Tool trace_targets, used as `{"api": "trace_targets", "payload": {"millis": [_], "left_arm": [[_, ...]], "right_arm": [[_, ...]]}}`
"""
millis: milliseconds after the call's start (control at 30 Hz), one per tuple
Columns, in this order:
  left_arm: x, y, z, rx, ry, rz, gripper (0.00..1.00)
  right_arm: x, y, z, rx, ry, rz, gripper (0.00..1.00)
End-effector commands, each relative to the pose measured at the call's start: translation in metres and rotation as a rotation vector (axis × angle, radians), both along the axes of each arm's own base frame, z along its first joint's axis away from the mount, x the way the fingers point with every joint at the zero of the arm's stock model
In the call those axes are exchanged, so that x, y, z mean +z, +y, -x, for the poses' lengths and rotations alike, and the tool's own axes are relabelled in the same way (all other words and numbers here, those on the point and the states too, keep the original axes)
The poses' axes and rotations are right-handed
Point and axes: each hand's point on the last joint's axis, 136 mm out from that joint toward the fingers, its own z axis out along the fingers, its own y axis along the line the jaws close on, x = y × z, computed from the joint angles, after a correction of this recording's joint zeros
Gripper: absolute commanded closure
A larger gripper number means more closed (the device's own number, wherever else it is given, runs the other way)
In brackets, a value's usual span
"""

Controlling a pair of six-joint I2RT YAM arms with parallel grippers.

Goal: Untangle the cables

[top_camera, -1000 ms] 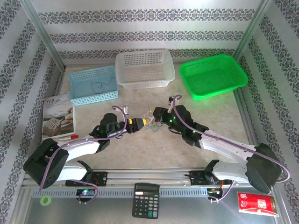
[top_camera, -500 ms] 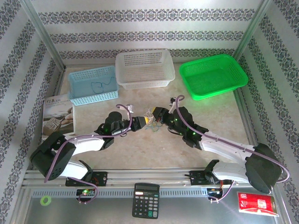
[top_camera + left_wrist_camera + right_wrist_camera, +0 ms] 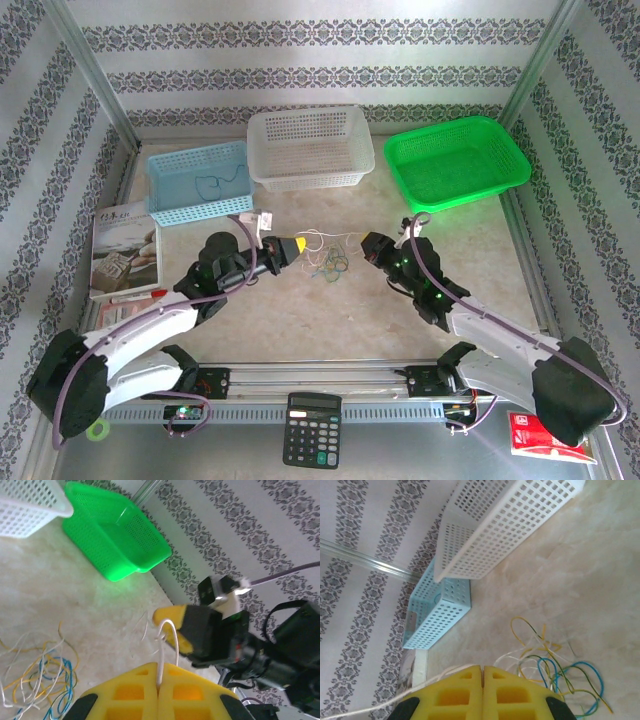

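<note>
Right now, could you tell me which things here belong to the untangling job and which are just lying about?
Job: cables; white strand, held by the shut left gripper and right gripper; perhaps the blue basket, with a dark wire in it.
Lying about: white basket, green basket, calculator, booklet, red packet, green tape roll.

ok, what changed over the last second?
Both claws pulled apart. The left claw went up and shut on a whitish strand; the right claw went right, still gripping one too. The cables now lie uncovered between them. White basket, book, calculator unmoved.
</note>
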Motion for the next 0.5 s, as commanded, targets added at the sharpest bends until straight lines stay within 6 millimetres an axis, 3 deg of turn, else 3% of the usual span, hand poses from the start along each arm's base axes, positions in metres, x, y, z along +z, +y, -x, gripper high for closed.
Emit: {"api": "trace_targets", "payload": {"millis": [0,267,467], "left_arm": [[0.03,0.005,-0.002,-0.008,-0.054,0.001,1.0],[0.099,0.017,-0.021,-0.006,-0.105,0.207,1.0],[0.115,0.015,-0.025,-0.041,-0.097,0.305,1.0]], "right_arm": [[-0.017,0.005,0.008,0.052,0.031,0.033,1.0],[-0.045,0.038,0.032,0.171,0.065,0.121,1.0],[-0.053,0.063,0.043,0.26,0.076,0.148,1.0]]}}
